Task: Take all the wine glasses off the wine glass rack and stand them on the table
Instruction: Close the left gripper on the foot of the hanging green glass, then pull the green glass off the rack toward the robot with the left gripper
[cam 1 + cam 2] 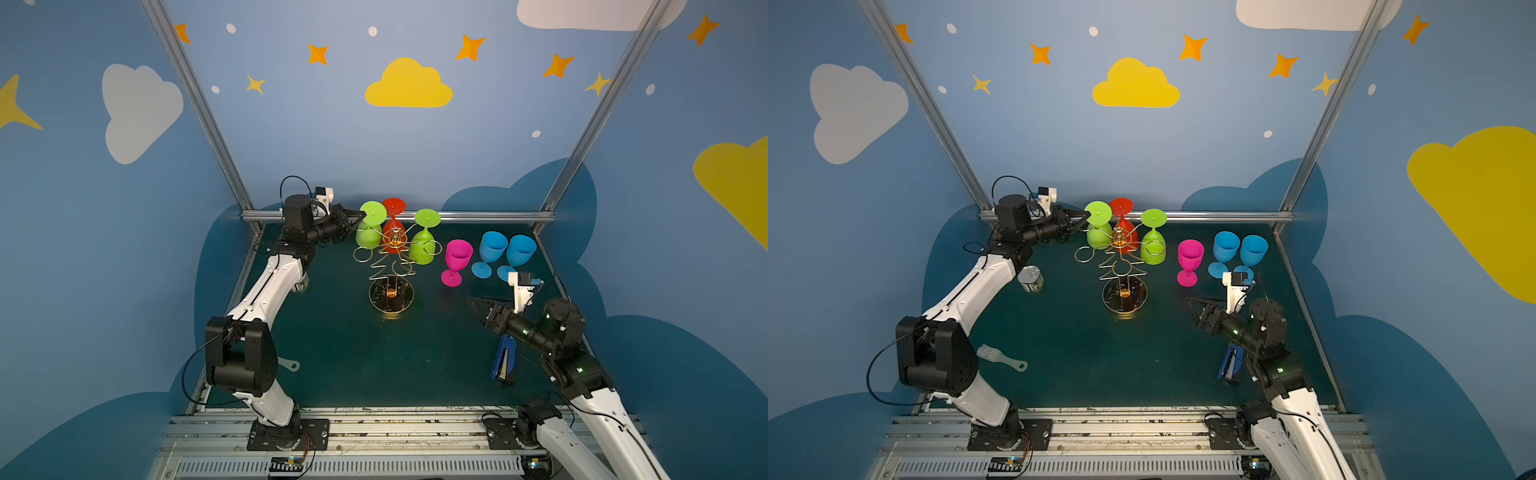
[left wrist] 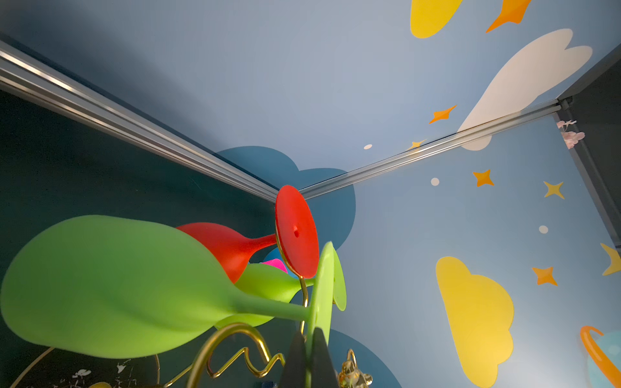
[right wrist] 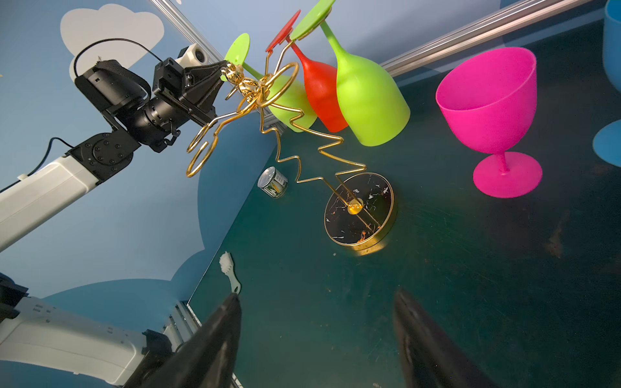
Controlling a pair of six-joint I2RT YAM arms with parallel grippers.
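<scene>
Wine glass rack stands at centre frame in both top views. Target, by my reading, is the leftmost green wine glass, hanging bowl-down at upper centre. Left gripper is pinched tight on the rim of its foot. Right gripper, at lower right, is spread wide and empty.

Advice: draw the foot outward along its wire arm, kept level and clear of the red glass. The thin rim grip may slip.

no legible text or numbers anywhere, label on the small tin can too blurred
</scene>
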